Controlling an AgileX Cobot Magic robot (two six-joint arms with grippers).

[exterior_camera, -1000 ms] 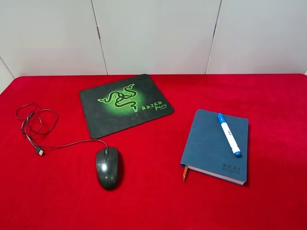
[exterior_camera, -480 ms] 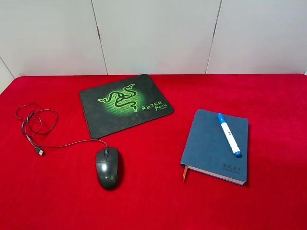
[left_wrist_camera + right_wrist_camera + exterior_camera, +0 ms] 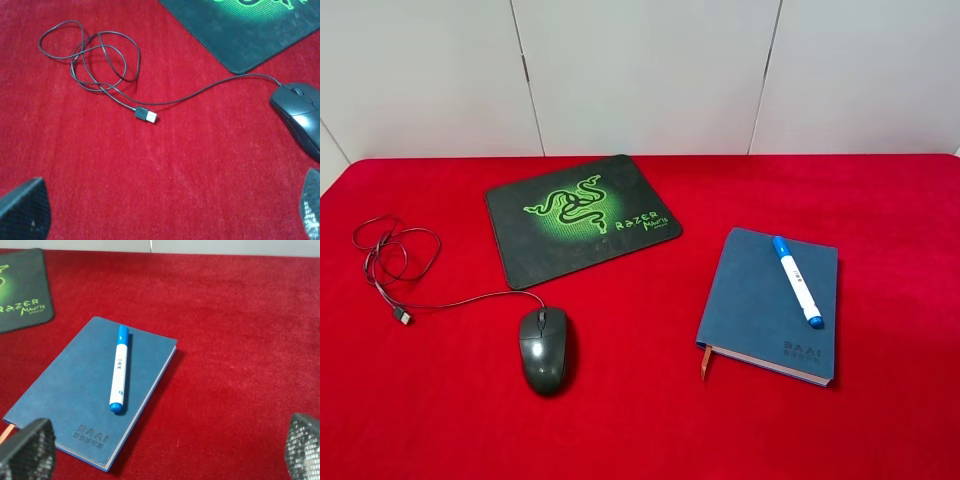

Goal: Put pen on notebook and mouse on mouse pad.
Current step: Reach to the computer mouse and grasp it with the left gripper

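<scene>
Red cloth [image 3: 880, 200]; pen [image 3: 797, 281] lies on notebook [image 3: 767, 305] as I need, mouse [image 3: 543, 350] sits off mouse pad [image 3: 582, 218], at its six o'clock; left gripper [image 3: 165, 210] and right gripper [image 3: 160, 452] gape wide, empty

You see a red-covered table [image 3: 650, 430], mouse [image 3: 543, 350] just ahead of your left claw [image 3: 167, 207], its cable [image 3: 100, 60] coiled farther out, mouse pad [image 3: 582, 217] beyond the mouse, notebook [image 3: 90, 390] just ahead of your right claw [image 3: 162, 450].

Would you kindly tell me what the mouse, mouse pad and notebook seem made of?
The mouse looks like glossy hard plastic: light glints off its shell. The mouse pad seems matte and fabric-topped, its green logo printed flat. The notebook looks bound in matte leatherette, judging by the embossed letters, though that is uncertain.
</scene>
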